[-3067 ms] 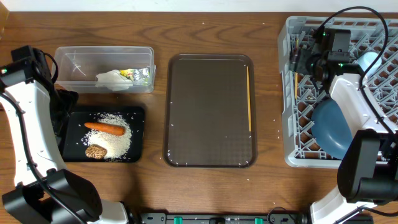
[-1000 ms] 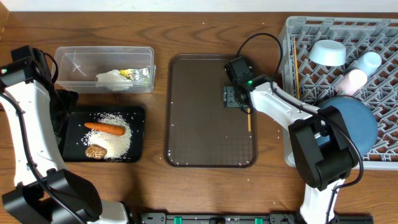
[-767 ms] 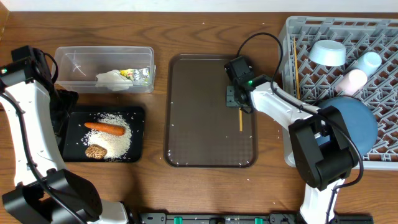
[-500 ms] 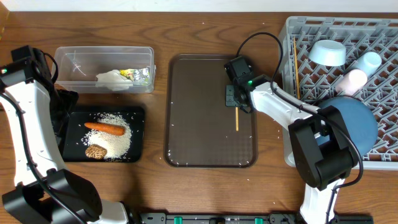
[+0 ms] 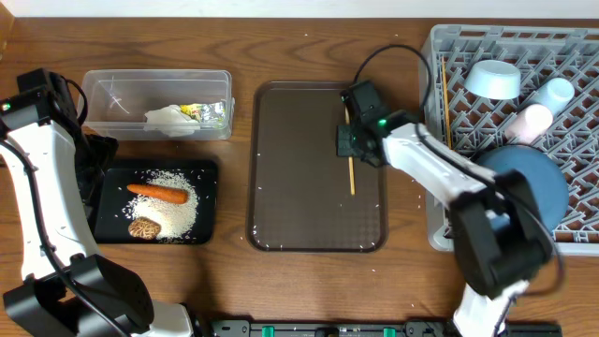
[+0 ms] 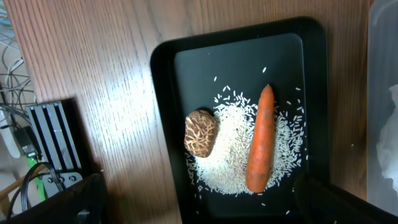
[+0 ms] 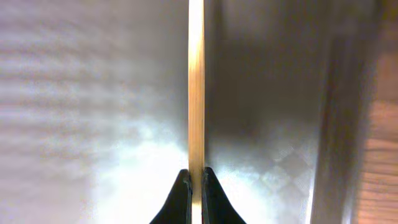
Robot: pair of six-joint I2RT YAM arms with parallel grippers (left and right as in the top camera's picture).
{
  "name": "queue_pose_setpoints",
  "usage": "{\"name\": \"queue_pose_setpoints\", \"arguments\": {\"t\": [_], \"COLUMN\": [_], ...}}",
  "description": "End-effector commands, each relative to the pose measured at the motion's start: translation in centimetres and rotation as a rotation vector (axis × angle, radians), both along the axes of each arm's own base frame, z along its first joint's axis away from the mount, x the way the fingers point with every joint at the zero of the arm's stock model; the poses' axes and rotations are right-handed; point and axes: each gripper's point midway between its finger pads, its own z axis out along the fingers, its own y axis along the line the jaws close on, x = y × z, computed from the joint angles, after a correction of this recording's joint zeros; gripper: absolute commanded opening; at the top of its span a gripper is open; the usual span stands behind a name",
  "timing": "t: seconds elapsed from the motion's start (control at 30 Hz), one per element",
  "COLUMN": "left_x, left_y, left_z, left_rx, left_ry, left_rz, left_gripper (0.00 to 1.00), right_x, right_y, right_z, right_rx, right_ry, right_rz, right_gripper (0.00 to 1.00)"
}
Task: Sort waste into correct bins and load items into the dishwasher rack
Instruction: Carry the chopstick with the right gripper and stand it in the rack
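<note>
Top-down overhead; L wrist cam shares black tray [image 5: 207,178].

You lose the chopstick [image 7: 196,81] past the right wrist view's top edge. The overhead view's right edge crops your dishwasher rack [image 5: 505,33].

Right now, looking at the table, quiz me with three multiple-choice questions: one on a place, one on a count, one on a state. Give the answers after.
1. Where is the carrot? A) clear tub B) black tray C) blue bowl
2. How many cups are in the rack? A) one B) four C) two
3. The right hand is: A) shut on a chopstick B) wide open C) shut on nothing
Answers: 1 B, it lies on rice in that tray. 2 C, a light-blue cup and a pinkish cup are there. 3 A, its fingers pinch the chopstick.
</note>
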Motion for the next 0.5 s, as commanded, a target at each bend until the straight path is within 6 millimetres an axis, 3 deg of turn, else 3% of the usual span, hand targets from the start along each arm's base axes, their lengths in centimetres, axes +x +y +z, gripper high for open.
{"name": "queue_pose_setpoints", "arguments": {"t": [0.0, 0.2, 0.27, 0.33, 0.47], "left_x": [-0.2, -0.2, -0.2, -0.2, -0.2], "left_y": [0.1, 0.1, 0.1, 0.1, 0.1], "left_z": [0.2, 0.2, 0.2, 0.2, 0.2], "left_rx": [0.005, 0.005, 0.005, 0.005, 0.005], "left_ry": [0.000, 0.000, 0.000, 0.000, 0.000], "left_rz": [0.016, 0.016, 0.016, 0.016, 0.016], "left_gripper": [0.98, 0.98, 0.98, 0.98, 0.98], "right_x": [1.2, 2.4, 2.6, 3.0, 3.7], "right_y": [-1.1, -7.0, -9.4, -12.2, -16.0], "right_z": [7.0, 15.4, 17.1, 18.1, 17.8], "right_rx": [0.072, 0.075, 0.059, 0.038, -0.006], "right_ry": [-0.148, -0.352, -0.399, -0.428, -0.433], "right_rz": [0.024, -0.041, -0.069, -0.114, -0.164], "right_gripper": [0.01, 0.01, 0.01, 0.01, 0.01]}}
